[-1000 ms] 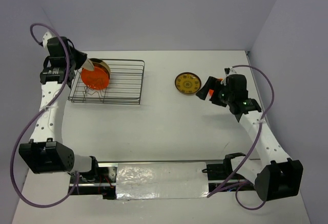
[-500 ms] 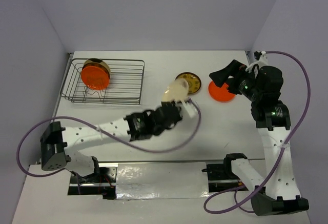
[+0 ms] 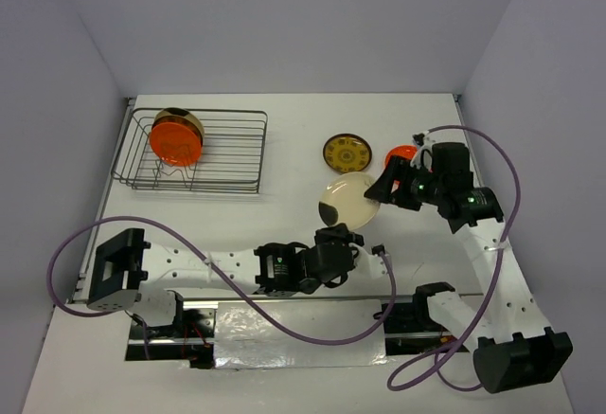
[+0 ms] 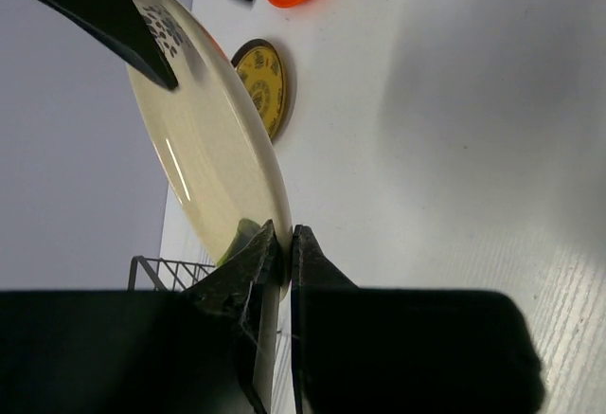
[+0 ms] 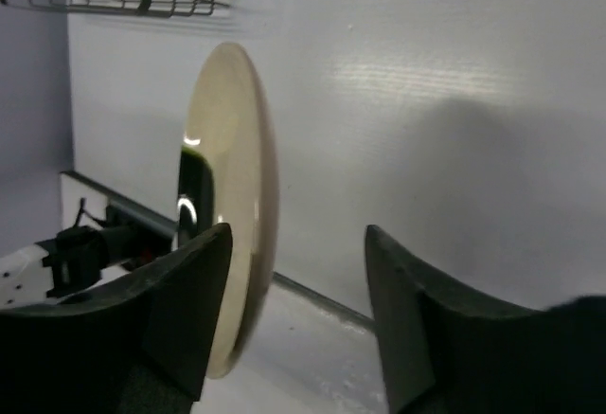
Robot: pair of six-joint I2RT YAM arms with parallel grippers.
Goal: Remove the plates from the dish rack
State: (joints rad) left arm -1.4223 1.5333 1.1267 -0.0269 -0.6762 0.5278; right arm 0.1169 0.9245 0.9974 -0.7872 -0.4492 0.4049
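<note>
I read the left gripper (image 4: 282, 236) jaws clamped on the rim of the beige plate (image 4: 210, 153), which is tilted above the counter (image 3: 284, 213), well right of the dish rack (image 3: 194, 187). The right gripper (image 5: 298, 236) jaws stand wide beside that plate. An orange plate (image 3: 176, 141) sits in the dish rack.

Robotics lab test cell, bare lavender walls (image 3: 284, 16), plain white table (image 3: 237, 215), mounting rail (image 3: 284, 298), purple cable (image 3: 518, 194)
</note>
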